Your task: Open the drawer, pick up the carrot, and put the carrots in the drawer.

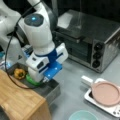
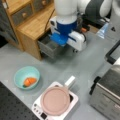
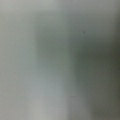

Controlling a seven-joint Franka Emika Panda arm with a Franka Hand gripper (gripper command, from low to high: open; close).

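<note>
The drawer (image 1: 51, 88) stands pulled out in both front views, its dark rim (image 2: 47, 48) jutting from the wooden cabinet (image 2: 32, 27) over bare grey table (image 2: 82, 65). In a front view it holds a yellow lump (image 1: 19, 73) toward 9 o'clock and a green vegetable (image 1: 31, 80) just under the arm. The carrot (image 2: 29, 81) lies in a teal bowl (image 2: 18, 75) at 8 o'clock in a front view, well apart from the drawer, with open table between them. The gripper (image 1: 45, 79) hangs low over the drawer's near edge, at 12 o'clock in a front view (image 2: 74, 50); its fingers are hidden by its own body, so I cannot tell how far they are spread or whether they hold anything. A pink pan (image 2: 55, 100) sits on a white stove (image 2: 37, 107) at 6 o'clock, a toaster oven (image 1: 92, 42) at 4 o'clock. The wrist view gives only grey blur.
</note>
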